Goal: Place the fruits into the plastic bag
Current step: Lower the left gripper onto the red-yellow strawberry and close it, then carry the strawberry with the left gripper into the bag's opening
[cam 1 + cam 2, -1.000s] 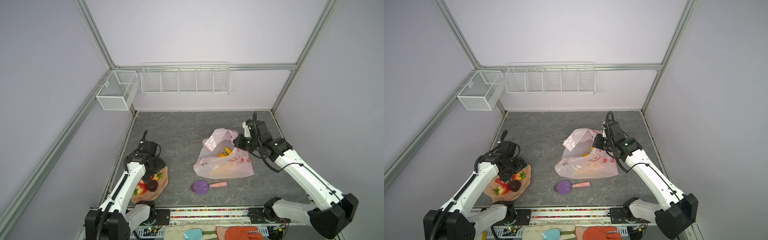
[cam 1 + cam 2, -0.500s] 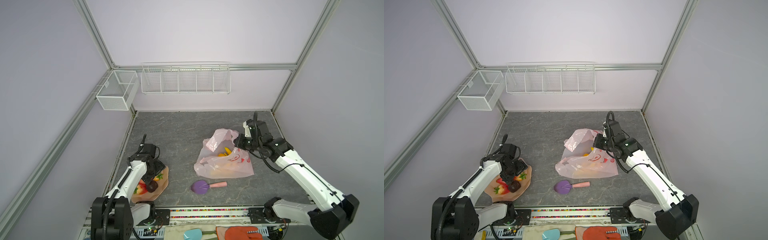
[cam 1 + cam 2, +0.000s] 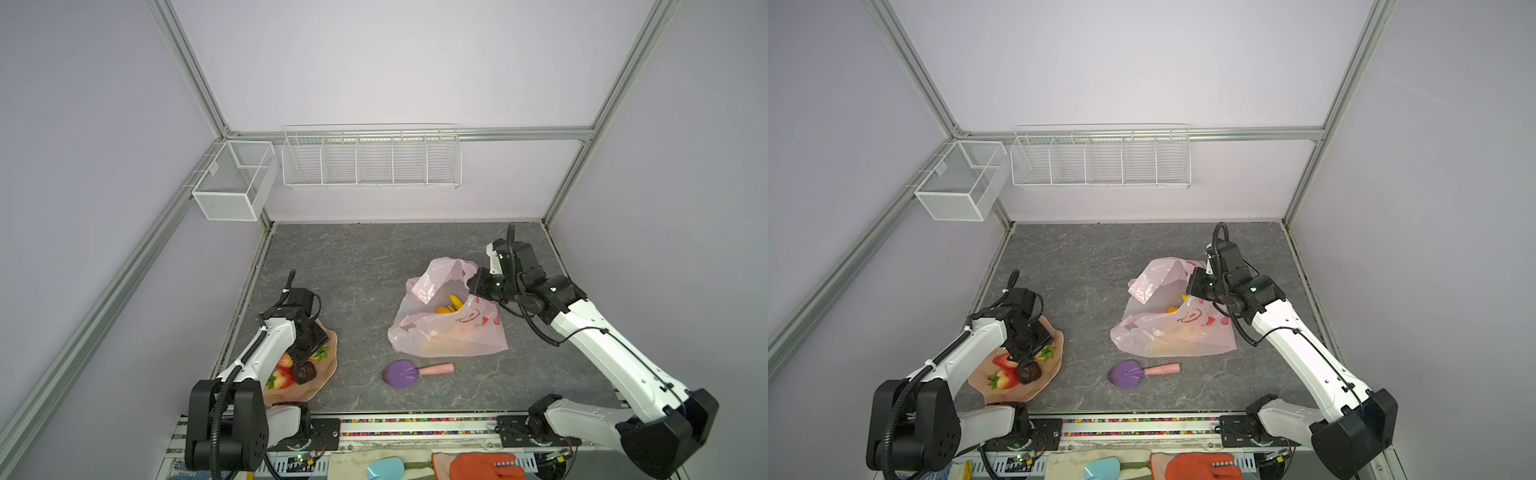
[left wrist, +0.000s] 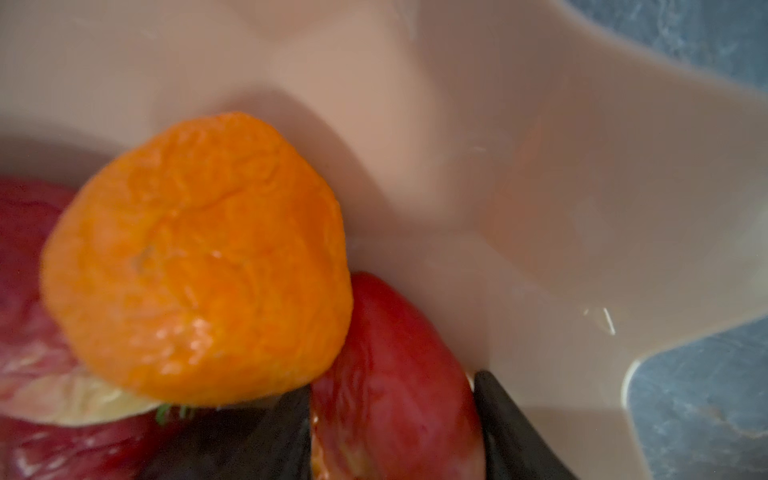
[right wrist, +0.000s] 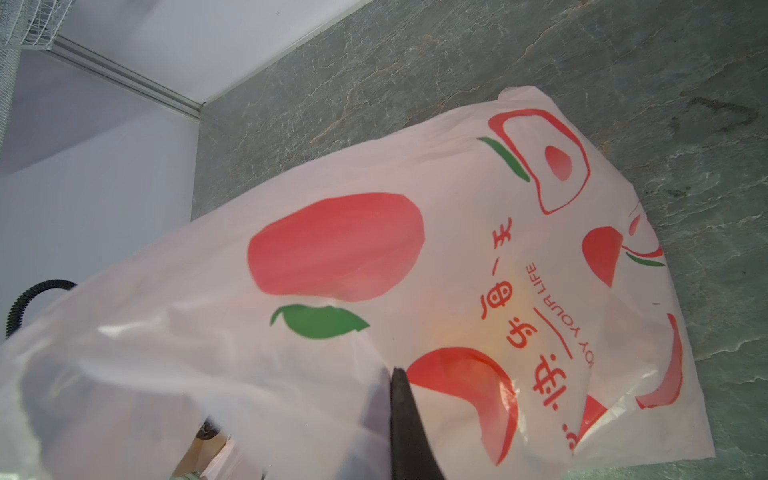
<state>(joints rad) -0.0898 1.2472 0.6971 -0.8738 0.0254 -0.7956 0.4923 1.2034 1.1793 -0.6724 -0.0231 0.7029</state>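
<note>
Plastic bag [image 3: 469,336], bananas [image 3: 453,302] half hidden inside

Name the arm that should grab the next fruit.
Left. The left hand is in the bowl, fingers either side of a red fruit; the right hand is shut on the plastic bag.

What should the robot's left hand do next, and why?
Probably finish closing on the red fruit and lift it. The left hand has a finger on each side of it in the bowl, and the right hand holds the plastic bag up by its edge.
</note>
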